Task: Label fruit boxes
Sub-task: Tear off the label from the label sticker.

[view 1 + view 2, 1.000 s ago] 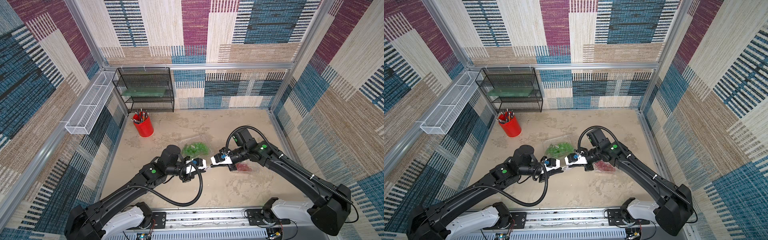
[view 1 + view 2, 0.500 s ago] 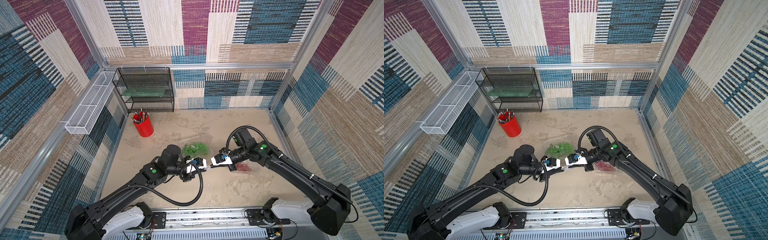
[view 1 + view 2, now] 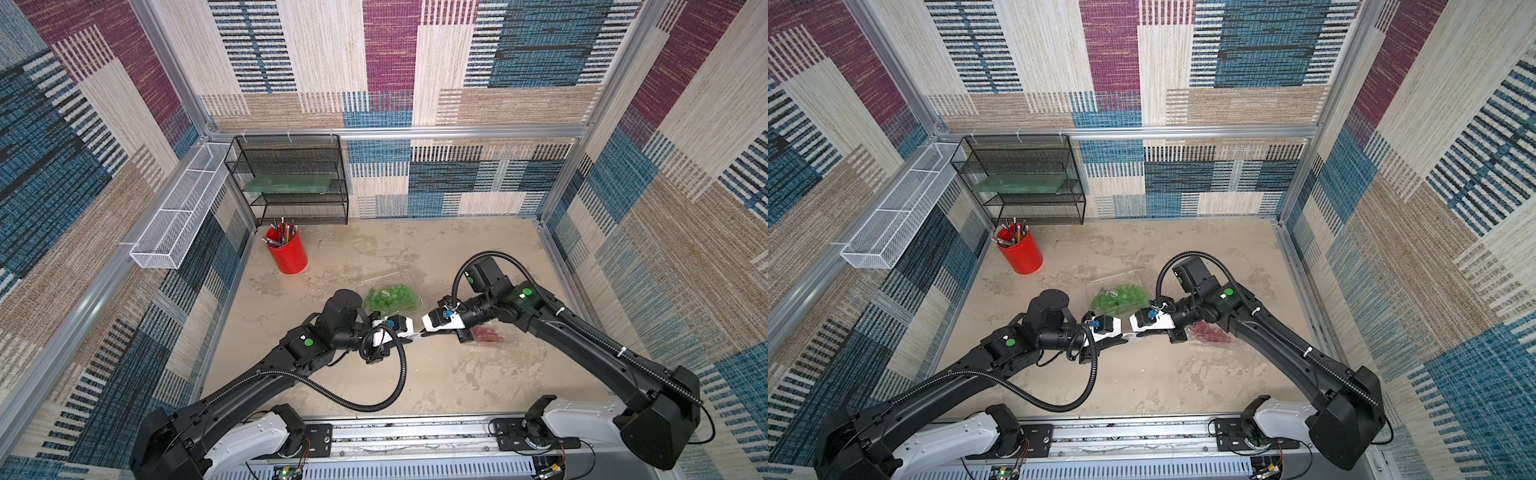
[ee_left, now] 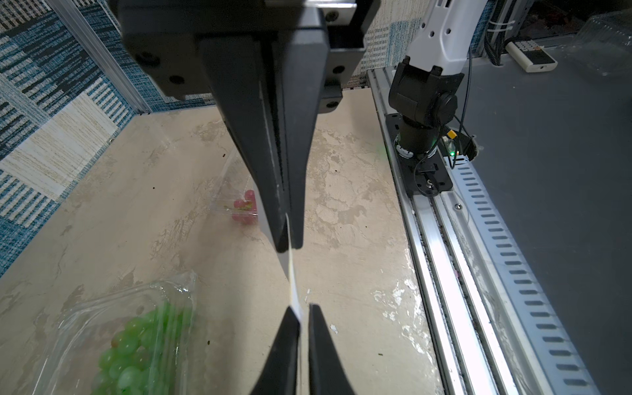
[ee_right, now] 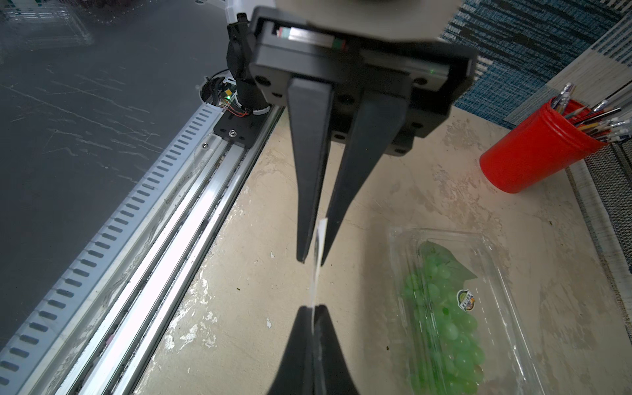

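In both top views the left gripper [image 3: 411, 338] and the right gripper [image 3: 422, 331] meet tip to tip above the middle of the worktop [image 3: 457, 374]. The green-grape box [image 3: 390, 297] lies just behind them, toward the back wall. The red-grape box [image 3: 486, 334] lies beside the right gripper's wrist, partly hidden by it. A red pencil cup [image 3: 286, 253] stands well apart, near the back left corner.

In the left wrist view the left gripper's fingers [image 4: 287, 342] are all but closed, pinching the end of a thin white sheet [image 4: 290, 273] seen edge-on. The sheet's other end is clamped in the right gripper [image 4: 289, 242]. The green-grape box [image 4: 136, 342] lies close by, and the red-grape box [image 4: 242, 208] shows partly behind the right gripper.

In the right wrist view the right gripper [image 5: 313, 307] is clenched on the white sheet [image 5: 316, 273], which runs on between the left gripper's tips [image 5: 312, 261]. A round sticker [image 5: 465, 301] sits on the green-grape box's [image 5: 444, 325] lid.
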Action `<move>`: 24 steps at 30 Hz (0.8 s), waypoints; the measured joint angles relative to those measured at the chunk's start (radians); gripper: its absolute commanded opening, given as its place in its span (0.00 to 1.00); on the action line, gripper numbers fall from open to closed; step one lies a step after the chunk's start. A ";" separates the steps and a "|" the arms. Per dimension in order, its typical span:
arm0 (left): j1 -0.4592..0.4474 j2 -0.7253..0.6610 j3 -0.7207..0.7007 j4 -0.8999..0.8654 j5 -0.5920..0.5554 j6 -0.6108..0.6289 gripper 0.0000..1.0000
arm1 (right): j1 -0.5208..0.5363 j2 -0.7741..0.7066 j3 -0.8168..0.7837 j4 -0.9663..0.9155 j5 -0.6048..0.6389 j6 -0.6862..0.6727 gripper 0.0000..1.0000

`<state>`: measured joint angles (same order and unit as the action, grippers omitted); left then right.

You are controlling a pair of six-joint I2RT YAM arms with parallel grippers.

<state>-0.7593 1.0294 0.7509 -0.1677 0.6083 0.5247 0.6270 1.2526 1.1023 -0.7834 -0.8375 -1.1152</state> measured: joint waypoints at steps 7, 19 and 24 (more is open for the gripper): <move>0.000 0.004 0.002 -0.001 0.000 -0.002 0.00 | -0.002 0.000 0.000 0.000 0.000 -0.003 0.00; 0.000 -0.023 -0.087 0.176 -0.105 -0.225 0.00 | -0.091 -0.124 -0.082 0.141 0.023 0.153 0.37; -0.003 -0.016 -0.146 0.308 -0.201 -0.383 0.00 | -0.114 -0.288 -0.217 0.321 0.061 0.306 0.42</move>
<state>-0.7628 1.0138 0.6044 0.1402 0.4076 0.1413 0.5133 0.9646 0.8848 -0.4625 -0.7765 -0.8089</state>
